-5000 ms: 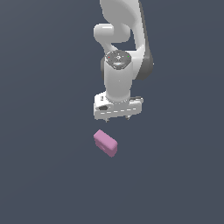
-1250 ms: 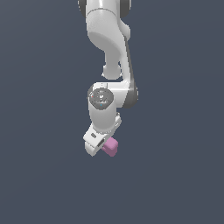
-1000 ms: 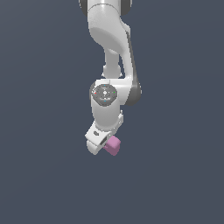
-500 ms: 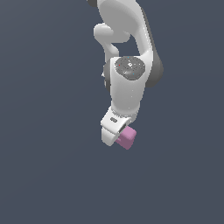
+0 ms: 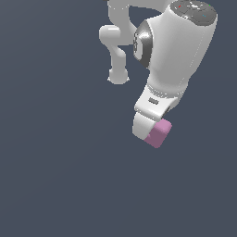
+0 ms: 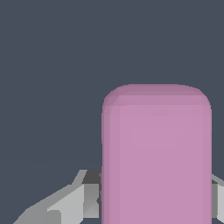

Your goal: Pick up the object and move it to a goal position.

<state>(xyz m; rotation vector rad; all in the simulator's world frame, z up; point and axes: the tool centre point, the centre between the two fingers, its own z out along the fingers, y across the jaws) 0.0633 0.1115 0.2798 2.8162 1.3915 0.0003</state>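
Observation:
The pink block sits at the end of my white gripper, held up in the air and large in the exterior view. In the wrist view the pink block fills much of the picture, with a grey finger on one side and a sliver of the other finger on the opposite side. The gripper is shut on the block. In the exterior view one white finger shows below the gripper body, to the left of the block.
The white arm rises to the exterior view's upper right, its base link further back. Only a plain dark grey ground surrounds it.
The gripper came down onto the block on the ground, shut on it and lifted it. It has since carried it up and to the exterior view's right, growing larger in view.

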